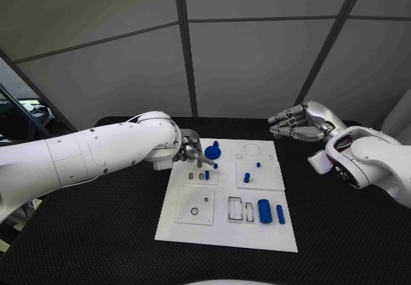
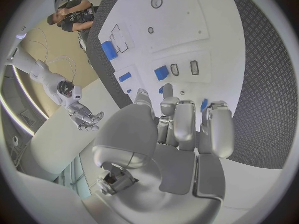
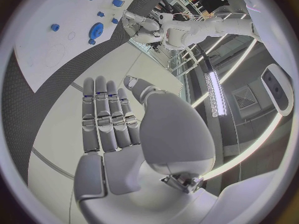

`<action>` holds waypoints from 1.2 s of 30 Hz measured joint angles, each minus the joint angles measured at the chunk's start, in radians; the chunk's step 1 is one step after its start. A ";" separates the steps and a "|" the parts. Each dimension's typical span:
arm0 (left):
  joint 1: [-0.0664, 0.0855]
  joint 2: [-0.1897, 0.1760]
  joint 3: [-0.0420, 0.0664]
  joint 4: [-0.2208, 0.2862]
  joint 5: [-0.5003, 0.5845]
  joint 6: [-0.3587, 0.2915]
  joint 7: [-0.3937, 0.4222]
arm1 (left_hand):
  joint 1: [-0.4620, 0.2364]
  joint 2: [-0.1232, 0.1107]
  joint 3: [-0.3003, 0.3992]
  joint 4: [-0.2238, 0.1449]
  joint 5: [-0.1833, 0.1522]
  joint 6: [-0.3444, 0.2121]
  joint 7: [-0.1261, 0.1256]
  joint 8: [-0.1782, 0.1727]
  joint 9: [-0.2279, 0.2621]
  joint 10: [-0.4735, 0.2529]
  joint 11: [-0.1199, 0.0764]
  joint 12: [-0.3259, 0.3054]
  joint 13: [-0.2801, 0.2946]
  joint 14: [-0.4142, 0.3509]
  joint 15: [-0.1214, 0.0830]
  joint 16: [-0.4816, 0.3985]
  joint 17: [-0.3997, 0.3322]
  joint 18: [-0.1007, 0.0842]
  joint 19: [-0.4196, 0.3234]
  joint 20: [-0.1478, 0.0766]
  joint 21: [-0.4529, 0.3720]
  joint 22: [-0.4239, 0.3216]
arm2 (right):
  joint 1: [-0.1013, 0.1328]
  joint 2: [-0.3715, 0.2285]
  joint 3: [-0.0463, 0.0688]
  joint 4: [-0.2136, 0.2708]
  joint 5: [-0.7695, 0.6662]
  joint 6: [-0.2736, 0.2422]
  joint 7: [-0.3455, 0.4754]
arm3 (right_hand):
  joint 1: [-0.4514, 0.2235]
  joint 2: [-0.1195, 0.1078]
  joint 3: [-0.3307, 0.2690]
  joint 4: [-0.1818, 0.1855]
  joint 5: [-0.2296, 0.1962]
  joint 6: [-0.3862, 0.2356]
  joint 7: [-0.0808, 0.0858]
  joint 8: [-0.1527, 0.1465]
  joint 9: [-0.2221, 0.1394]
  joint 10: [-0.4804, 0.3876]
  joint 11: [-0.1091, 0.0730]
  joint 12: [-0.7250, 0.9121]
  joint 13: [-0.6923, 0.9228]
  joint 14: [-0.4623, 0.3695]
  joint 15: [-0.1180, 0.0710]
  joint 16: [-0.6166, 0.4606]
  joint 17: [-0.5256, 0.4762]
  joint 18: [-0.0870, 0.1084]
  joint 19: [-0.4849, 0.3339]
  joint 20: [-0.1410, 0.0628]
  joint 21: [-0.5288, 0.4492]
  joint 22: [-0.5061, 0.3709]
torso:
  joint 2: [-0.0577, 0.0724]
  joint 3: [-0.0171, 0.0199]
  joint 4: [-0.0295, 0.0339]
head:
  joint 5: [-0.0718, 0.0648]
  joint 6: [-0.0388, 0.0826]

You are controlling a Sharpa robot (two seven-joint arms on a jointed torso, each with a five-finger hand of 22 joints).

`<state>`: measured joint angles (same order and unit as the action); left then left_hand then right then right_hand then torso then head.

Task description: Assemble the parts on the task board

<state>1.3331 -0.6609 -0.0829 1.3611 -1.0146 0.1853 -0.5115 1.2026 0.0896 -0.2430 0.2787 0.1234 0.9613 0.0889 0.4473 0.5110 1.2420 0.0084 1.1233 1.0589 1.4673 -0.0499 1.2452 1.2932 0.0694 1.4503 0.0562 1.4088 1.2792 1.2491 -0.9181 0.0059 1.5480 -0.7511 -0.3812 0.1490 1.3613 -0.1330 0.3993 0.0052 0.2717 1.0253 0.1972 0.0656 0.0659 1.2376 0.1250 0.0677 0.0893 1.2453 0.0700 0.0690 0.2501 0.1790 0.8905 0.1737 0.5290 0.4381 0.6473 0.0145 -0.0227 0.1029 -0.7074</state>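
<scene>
- Now the left hand point(image 1: 190, 152) is over the task board point(image 1: 224, 234), fingers curled near the blue gear point(image 1: 211, 152); can't tell if it's pinching.
- Right hand point(image 1: 298, 123) spread, holds nothing, off the board.
- Next, I think: grab a part, push it into its slot.

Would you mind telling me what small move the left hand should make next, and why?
Probably lower the left hand a little toward the blue gear beside its fingertips: it appears to hold nothing, and the right hand is open off the task board.
</scene>
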 measured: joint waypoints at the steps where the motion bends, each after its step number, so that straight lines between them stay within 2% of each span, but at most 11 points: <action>1: 0.000 0.004 0.000 -0.004 -0.002 0.002 -0.001 | 0.000 0.000 0.000 0.000 0.000 0.002 -0.002 0.003 0.004 0.002 -0.001 0.004 0.003 0.000 0.000 0.003 0.002 0.000 0.002 -0.002 0.002 0.003 | 0.000 0.001 0.000 -0.001 0.000 -0.002 -0.002 | -0.001 -0.001 -0.002 -0.002 0.001 -0.002 0.002 0.000 0.000 0.000 0.000 0.000 -0.002 -0.002 0.002 -0.002 -0.002 0.000 0.000 0.000 -0.002 -0.002 | 0.000 -0.0001 0.0000 | 0.000 -0.001; 6: 0.001 0.018 -0.003 -0.015 -0.009 0.007 -0.005 | -0.004 -0.004 -0.005 0.005 0.000 0.000 -0.007 0.010 0.017 0.006 -0.005 0.011 0.012 0.000 0.000 0.008 0.008 0.000 0.006 -0.006 0.007 0.016 | 0.000 0.006 0.000 -0.006 0.000 -0.007 -0.012 | -0.001 -0.001 -0.003 -0.003 0.007 -0.004 0.004 0.000 0.000 -0.004 0.004 0.000 -0.009 -0.003 0.003 -0.002 -0.008 0.000 0.000 0.000 -0.008 -0.007 | 0.001 -0.0003 0.0000 | -0.003 -0.014; 13: 0.001 0.032 -0.016 -0.029 -0.011 0.013 -0.006 | -0.005 -0.005 -0.008 0.008 0.000 0.000 -0.007 0.011 0.021 0.006 -0.005 0.011 0.013 0.000 0.000 0.010 0.008 0.000 0.006 -0.006 0.007 0.018 | 0.000 0.011 0.000 -0.011 0.001 -0.010 -0.020 | -0.001 -0.001 -0.005 -0.001 0.010 -0.007 0.001 0.000 0.000 -0.004 0.004 0.000 -0.012 -0.003 0.003 -0.002 -0.012 0.000 0.000 0.000 -0.012 -0.009 | 0.002 -0.0003 0.0000 | -0.001 -0.022; 19: 0.001 0.044 -0.028 -0.044 -0.011 0.019 -0.007 | -0.005 -0.005 -0.008 0.008 0.000 0.000 -0.007 0.011 0.022 0.006 -0.005 0.011 0.013 0.000 0.000 0.010 0.008 0.000 0.006 -0.006 0.007 0.018 | 0.000 0.013 0.000 -0.014 0.001 -0.014 -0.022 | -0.001 -0.001 -0.005 -0.001 0.016 -0.007 0.001 0.000 0.000 -0.007 0.000 0.000 -0.015 -0.003 0.003 -0.002 -0.014 0.000 0.000 0.000 -0.018 -0.011 | 0.003 -0.0001 -0.0010 | 0.000 -0.026; 25: 0.000 0.056 -0.042 -0.058 -0.011 0.024 -0.007 | -0.005 -0.005 -0.011 0.005 0.000 0.000 -0.007 0.015 0.028 0.006 -0.005 0.012 0.014 0.000 0.000 0.010 0.008 0.000 0.006 -0.006 0.007 0.020 | 0.000 0.017 0.000 -0.016 0.001 -0.015 -0.024 | -0.004 0.002 -0.005 -0.001 0.021 -0.007 0.001 0.000 0.001 -0.007 0.000 0.000 -0.017 -0.003 0.003 -0.002 -0.016 0.000 0.003 0.003 -0.018 -0.013 | 0.003 -0.0002 -0.0010 | 0.002 -0.025; 30: 0.000 0.056 -0.046 -0.060 -0.010 0.028 -0.008 | -0.005 -0.005 -0.011 0.005 0.000 0.000 -0.007 0.015 0.032 0.006 -0.005 0.015 0.016 0.000 0.000 0.010 0.008 0.000 0.006 -0.006 0.012 0.023 | 0.000 0.018 0.000 -0.017 0.001 -0.016 -0.026 | -0.005 0.003 -0.005 -0.001 0.022 -0.007 0.001 0.000 0.001 -0.007 0.000 0.000 -0.018 -0.007 0.007 -0.002 -0.018 0.000 0.003 0.003 -0.022 -0.015 | 0.003 -0.0006 -0.0011 | 0.004 -0.031; 36: 0.000 0.059 -0.048 -0.056 -0.009 0.030 -0.008 | -0.005 -0.005 -0.011 0.005 0.000 -0.004 -0.011 0.019 0.036 0.012 -0.005 0.020 0.019 0.000 0.000 0.010 0.009 0.000 0.008 -0.008 0.013 0.027 | 0.000 0.021 0.000 -0.021 0.001 -0.023 -0.029 | -0.005 0.003 -0.005 -0.001 0.047 -0.007 0.001 0.000 0.001 -0.011 0.004 0.000 -0.023 -0.011 0.011 -0.002 -0.027 0.000 0.000 0.007 -0.033 -0.021 | 0.003 -0.0012 -0.0010 | 0.005 -0.037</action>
<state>1.3329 -0.6023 -0.1305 1.3052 -1.0234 0.2152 -0.5195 1.1975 0.0844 -0.2537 0.2840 0.1234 0.9577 0.0783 0.4665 0.5474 1.2543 0.0030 1.1428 1.0777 1.4672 -0.0499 1.2547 1.3022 0.0695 1.4584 0.0480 1.4218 1.3059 1.2492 -0.8967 0.0057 1.5266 -0.7496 -0.4042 0.1201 1.3563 -0.1297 0.3943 0.0046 0.3191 1.0188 0.1977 0.0657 0.0669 1.2270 0.1287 0.0678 0.0666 1.2345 0.0807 0.0666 0.2234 0.1790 0.8903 0.1807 0.4955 0.4166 0.6505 0.0132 -0.0237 0.1078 -0.7444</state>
